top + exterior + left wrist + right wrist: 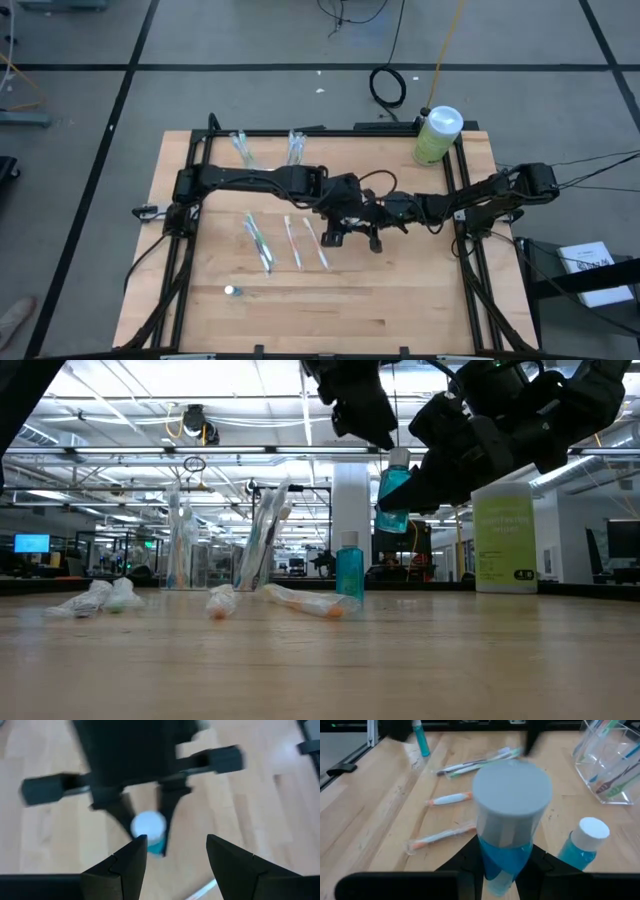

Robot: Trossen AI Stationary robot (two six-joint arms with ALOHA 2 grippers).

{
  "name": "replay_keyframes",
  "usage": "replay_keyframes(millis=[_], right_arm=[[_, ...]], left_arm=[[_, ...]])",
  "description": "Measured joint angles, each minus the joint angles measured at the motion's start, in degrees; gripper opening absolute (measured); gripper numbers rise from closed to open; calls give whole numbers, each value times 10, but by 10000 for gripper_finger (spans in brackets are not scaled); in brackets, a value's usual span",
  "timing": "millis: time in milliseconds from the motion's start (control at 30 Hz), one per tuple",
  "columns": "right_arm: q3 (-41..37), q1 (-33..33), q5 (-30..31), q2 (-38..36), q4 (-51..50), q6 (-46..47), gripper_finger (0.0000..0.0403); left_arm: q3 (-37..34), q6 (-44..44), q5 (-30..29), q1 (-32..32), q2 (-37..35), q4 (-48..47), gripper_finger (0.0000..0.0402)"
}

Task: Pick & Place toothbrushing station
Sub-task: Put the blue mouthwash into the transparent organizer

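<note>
My right gripper (502, 870) is shut on a small blue bottle with a white cap (512, 795), held in the air over the table's middle (393, 485). My left gripper (172, 857) stands open just above and beside that bottle's cap (148, 825), touching nothing. The toothbrushing station, clear holders with brushes in them (243, 148) (296, 148), stands on its base at the table's far left and also shows in the right wrist view (607, 765). A second blue bottle (349, 570) stands upright on the table below the grippers. My right gripper pinches the bottle's blue body (504, 857) below the cap between its two fingers (172, 802). The fingers come nearly level from the table's right side. The bottle stands upright in the hold, lifted clear of the table.
Four wrapped toothbrushes (255, 240) (293, 242) (318, 245) lie on the wood left of the grippers. A large green bottle with a white cap (437, 135) stands at the far right corner. Another small bottle (232, 291) sits near the front left.
</note>
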Motion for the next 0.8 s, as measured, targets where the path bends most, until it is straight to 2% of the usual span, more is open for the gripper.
replay_keyframes(millis=[333, 433, 600, 800], right_arm=[[0, 0, -2, 0, 0, -11, 68], [0, 0, -2, 0, 0, -22, 68], [0, 0, 29, 0, 14, -44, 68], [0, 0, 39, 0, 32, -53, 68]], left_arm=[[1, -11, 4, 13, 4, 22, 211], [0, 10, 4, 20, 5, 20, 211], [0, 31, 4, 26, 6, 55, 211], [0, 28, 4, 25, 6, 84, 211]])
